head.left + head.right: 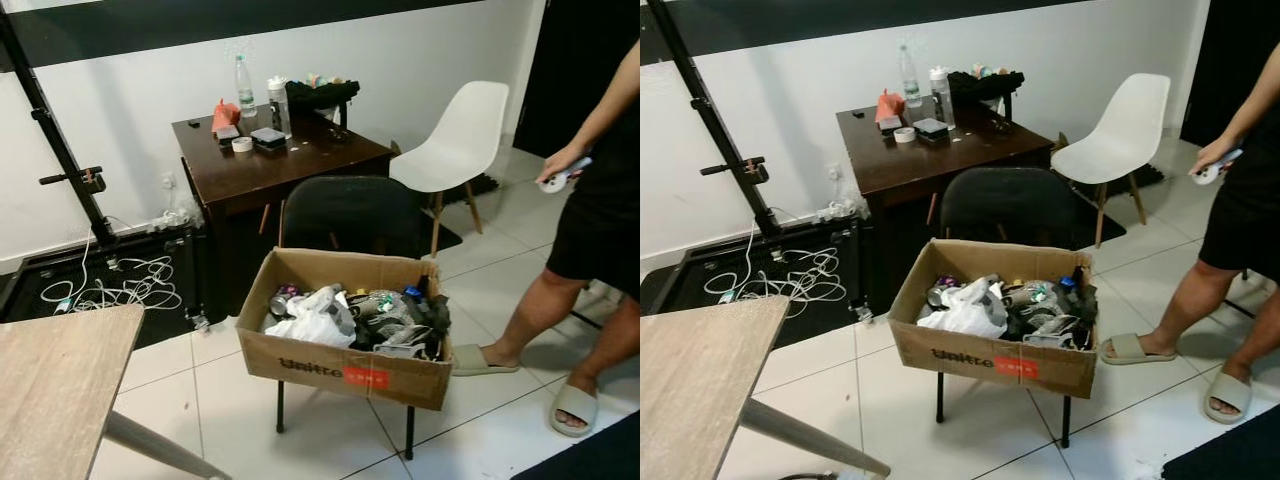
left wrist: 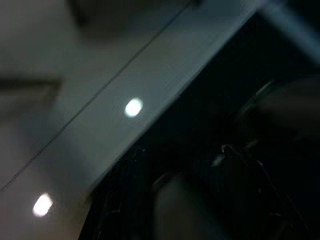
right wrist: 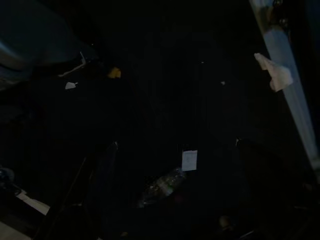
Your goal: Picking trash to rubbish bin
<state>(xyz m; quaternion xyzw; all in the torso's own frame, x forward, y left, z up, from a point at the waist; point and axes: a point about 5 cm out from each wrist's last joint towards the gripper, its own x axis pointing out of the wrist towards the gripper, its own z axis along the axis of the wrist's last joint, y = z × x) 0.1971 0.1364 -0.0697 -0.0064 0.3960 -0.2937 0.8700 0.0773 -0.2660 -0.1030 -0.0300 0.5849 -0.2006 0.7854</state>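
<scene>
Sat on a black chair point(image 1: 345, 215) in mid-floor: an open brown cardboard box point(image 1: 340, 368) with red and black printing, heaped with trash — a crumpled white plastic bag point(image 1: 318, 318), cans, dark wrappers. No placing of it relative to either hand possible from the head views. Behind the chair stood a dark brown wooden bench point(image 1: 270, 160) bearing a clear plastic bottle point(image 1: 245, 88), a roll of white tape point(image 1: 242, 144), a small orange item point(image 1: 225, 115) and a black bag point(image 1: 320, 95). Beside that bench, a white moulded chair point(image 1: 462, 140) on wooden legs. Toward the robot's left, a black stand point(image 1: 60, 150) over tangled white cables point(image 1: 130, 285), and nearer, the corner of a pale wooden bench point(image 1: 55, 385). At the right edge, a person's legs in grey slippers point(image 1: 575, 405), with a person's hand point(image 1: 560, 165) gripping a white object. Left wrist view: blurred pale floor with two bright reflections. Right wrist view: nearly black, a few pale scraps point(image 3: 189, 160) on dark ground. State of the left hand and the right hand: cannot tell.
</scene>
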